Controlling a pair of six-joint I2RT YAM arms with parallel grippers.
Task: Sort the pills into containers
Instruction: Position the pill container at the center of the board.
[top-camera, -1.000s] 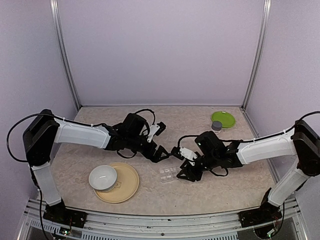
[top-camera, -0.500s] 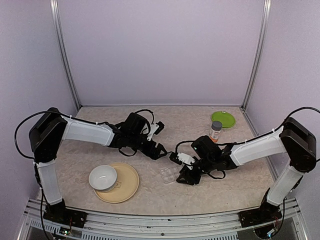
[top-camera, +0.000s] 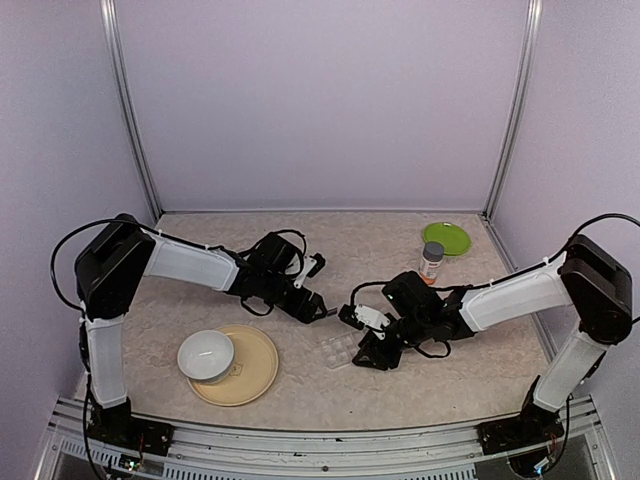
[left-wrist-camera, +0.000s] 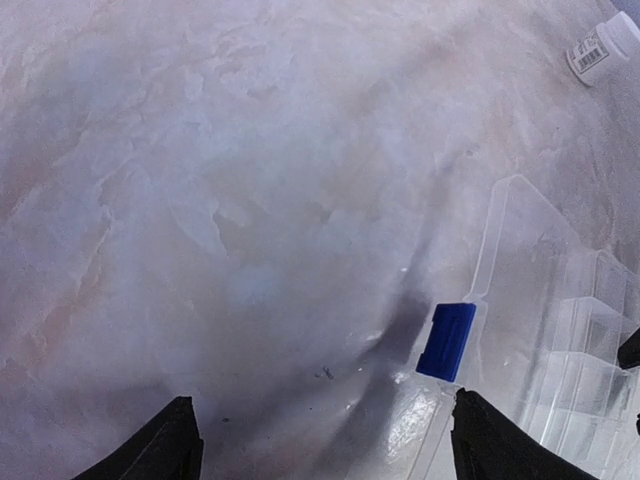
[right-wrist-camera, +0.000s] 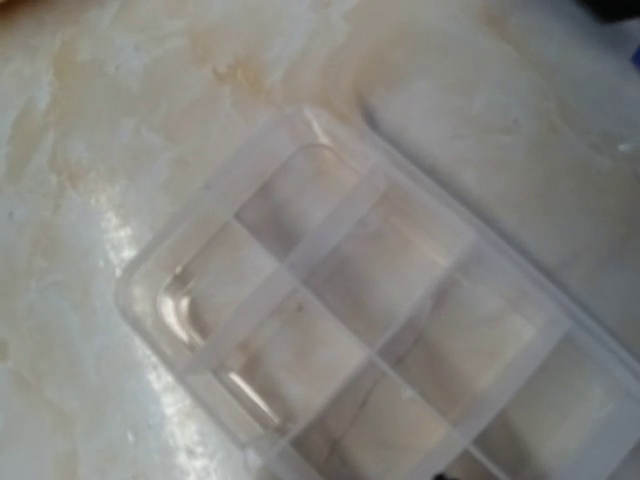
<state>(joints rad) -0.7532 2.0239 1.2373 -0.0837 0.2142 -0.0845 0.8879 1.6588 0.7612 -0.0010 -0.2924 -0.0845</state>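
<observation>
- Pill box (top-camera: 338, 349) lies mid-tabletop, toward the near edge; its visible compartments (right-wrist-camera: 330, 262) hold nothing, so sorting looks unstarted.
- Left end effector (left-wrist-camera: 320, 448) wide, empty.
- Right end effector (top-camera: 372, 350) at the box; opening cannot be told.

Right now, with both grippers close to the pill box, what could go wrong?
1. The left gripper hovers open beside the clear pill box, right at its open lid and blue latch. Coming down could catch the lid and flip or drag the box.
2. The right gripper sits at the box's edge, so a nudge might slide it.
3. The small white bottle stands upright and may tip over if bumped.
</observation>
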